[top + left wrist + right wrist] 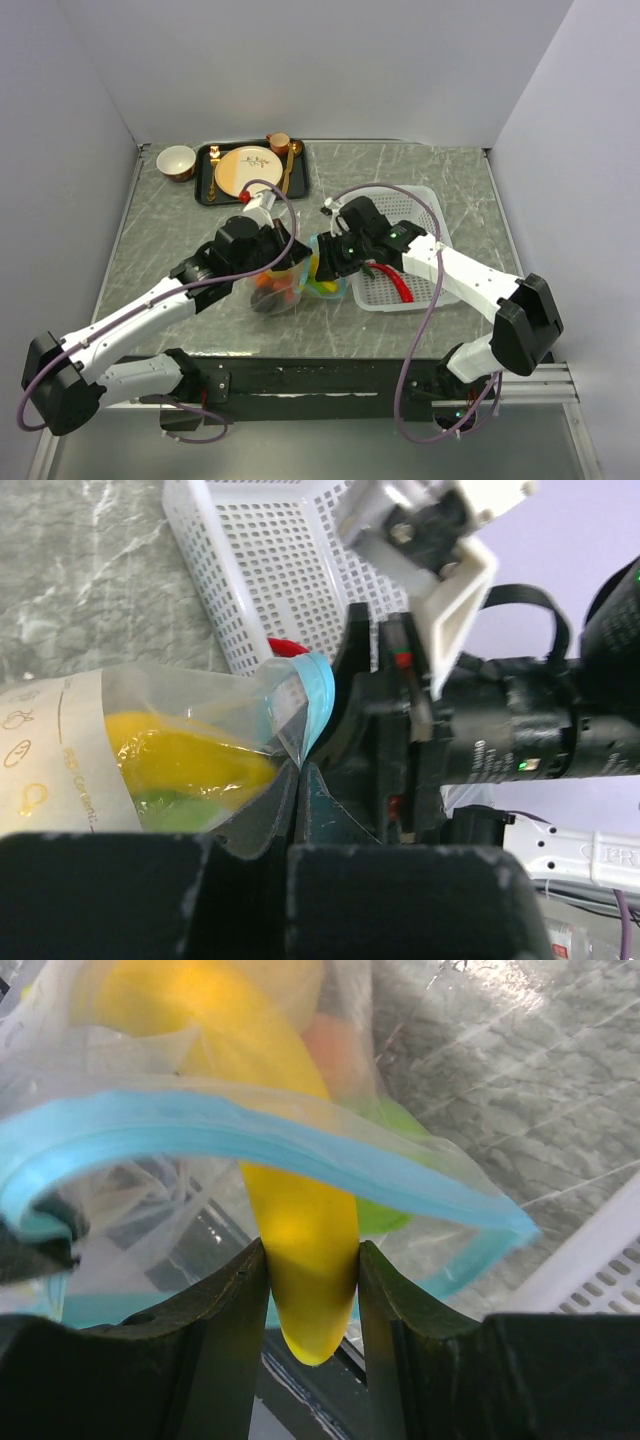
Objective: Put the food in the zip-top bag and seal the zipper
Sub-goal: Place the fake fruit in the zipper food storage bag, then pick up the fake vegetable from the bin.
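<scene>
The grey marbled surface (pixel 420 170) carries the clear, soft plastic zip-top bag (pixel 283 287) near its middle, mouth turned toward 3 o'clock. The left fingers (pixel 255 825) are pinched tight on a corner of that mouth, right at the thin teal-blue zipper (pixel 250 1130). The right fingers (pixel 225 1330) stand half-wide, clamped on the yellow plastic banana (pixel 305 1260). Its far end lies between the lips, among food already inside (orange and green shapes show through the film).

The likeliest trouble is the slack lip bowing across the banana. A further push could fold it inward, or drag the soft bag out of the left pinch. The near tip also sits outside the mouth, so on release the banana may slide back out.

The white perforated plastic basket (pixel 405 215) sits at 3 o'clock of the bag, just behind the right wrist, which leaves little room to back away. The red plastic chilli (pixel 396 284) lies in it, not yet bagged. The black tray (pixel 205 175) at 12 o'clock is well apart.
</scene>
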Motion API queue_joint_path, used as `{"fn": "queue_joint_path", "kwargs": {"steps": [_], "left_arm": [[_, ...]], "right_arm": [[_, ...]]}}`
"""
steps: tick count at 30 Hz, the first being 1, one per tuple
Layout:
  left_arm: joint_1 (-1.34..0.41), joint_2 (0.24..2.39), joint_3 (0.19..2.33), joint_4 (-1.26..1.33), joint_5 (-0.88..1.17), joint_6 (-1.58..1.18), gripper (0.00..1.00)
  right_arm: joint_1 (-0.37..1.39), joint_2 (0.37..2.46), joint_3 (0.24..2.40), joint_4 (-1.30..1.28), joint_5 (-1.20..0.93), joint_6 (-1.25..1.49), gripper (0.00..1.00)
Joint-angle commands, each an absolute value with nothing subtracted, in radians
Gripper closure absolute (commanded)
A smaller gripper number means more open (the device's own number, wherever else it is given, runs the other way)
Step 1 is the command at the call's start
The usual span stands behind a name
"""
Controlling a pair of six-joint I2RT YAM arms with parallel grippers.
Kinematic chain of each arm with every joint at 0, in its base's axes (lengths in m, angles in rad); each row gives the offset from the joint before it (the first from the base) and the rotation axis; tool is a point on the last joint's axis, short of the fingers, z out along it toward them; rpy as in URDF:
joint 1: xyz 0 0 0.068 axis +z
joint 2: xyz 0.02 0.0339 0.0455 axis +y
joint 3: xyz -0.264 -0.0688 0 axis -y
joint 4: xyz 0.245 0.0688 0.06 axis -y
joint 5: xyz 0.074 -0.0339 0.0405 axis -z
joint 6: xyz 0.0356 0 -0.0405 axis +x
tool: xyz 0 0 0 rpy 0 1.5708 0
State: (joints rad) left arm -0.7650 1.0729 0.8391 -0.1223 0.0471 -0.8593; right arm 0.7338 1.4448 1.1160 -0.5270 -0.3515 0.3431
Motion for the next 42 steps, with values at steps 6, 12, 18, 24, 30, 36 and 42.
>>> {"fn": "queue_joint_path", "kwargs": {"steps": [6,12,18,24,30,36,42], "left_arm": [[-0.764,1.103,0.888,-0.032,0.107,-0.848,0.99],[-0.765,1.097,0.893,-0.038,0.071,-0.850,0.99],[-0.765,1.054,0.873,-0.040,0.003,-0.870,0.99],[-0.765,0.994,0.853,-0.052,-0.058,-0.879,0.99],[-0.764,0.893,0.815,-0.092,-0.204,-0.917,0.99],[-0.764,0.876,0.811,-0.147,-0.272,-0.940,0.99],[-0.762,0.897,0.821,-0.169,-0.252,-0.937,0.99]], "right_arm": [[0.810,1.505,1.193,-0.468,-0.371,0.342,0.72],[0.839,1.509,1.181,-0.457,-0.354,0.325,0.60],[0.839,1.414,1.106,-0.385,-0.279,0.363,0.19],[0.835,1.313,1.051,-0.350,-0.108,0.425,0.08],[0.790,1.163,0.977,-0.345,0.069,0.517,0.14],[0.738,1.003,0.904,-0.333,0.158,0.583,0.22],[0.588,1.107,0.905,-0.491,0.239,0.615,0.16]]}}
